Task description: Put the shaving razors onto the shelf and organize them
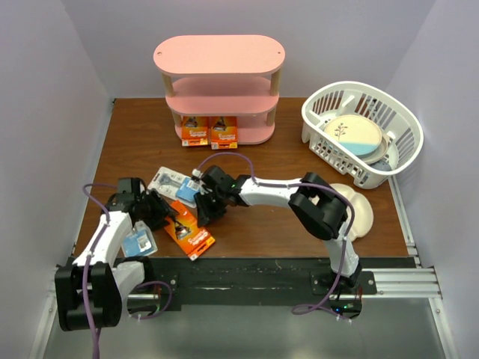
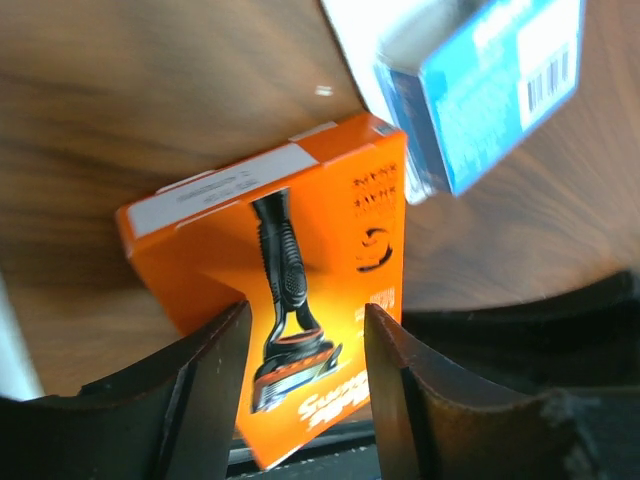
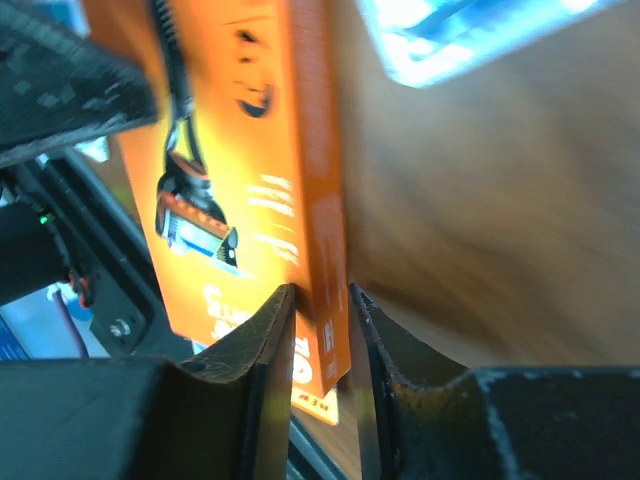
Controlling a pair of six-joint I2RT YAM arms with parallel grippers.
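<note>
The pink shelf (image 1: 219,54) stands at the back centre. Two orange razor packs (image 1: 194,131) (image 1: 224,131) stand on its bottom tier. A third orange pack (image 1: 191,233) lies on the table. My right gripper (image 1: 206,212) is shut on its edge (image 3: 320,250), a finger on each side (image 3: 320,330). My left gripper (image 1: 163,213) is open, and the pack's face (image 2: 270,280) shows between and beyond its fingers (image 2: 305,380). One white-and-blue blister pack (image 1: 172,183) (image 2: 490,80) lies just behind the grippers. Another (image 1: 140,241) lies by my left arm.
A white slatted basket (image 1: 322,112) holding plates stands at the back right. A white divided plate (image 1: 363,217) lies on the table behind my right arm. The black base rail (image 1: 247,277) runs along the near edge.
</note>
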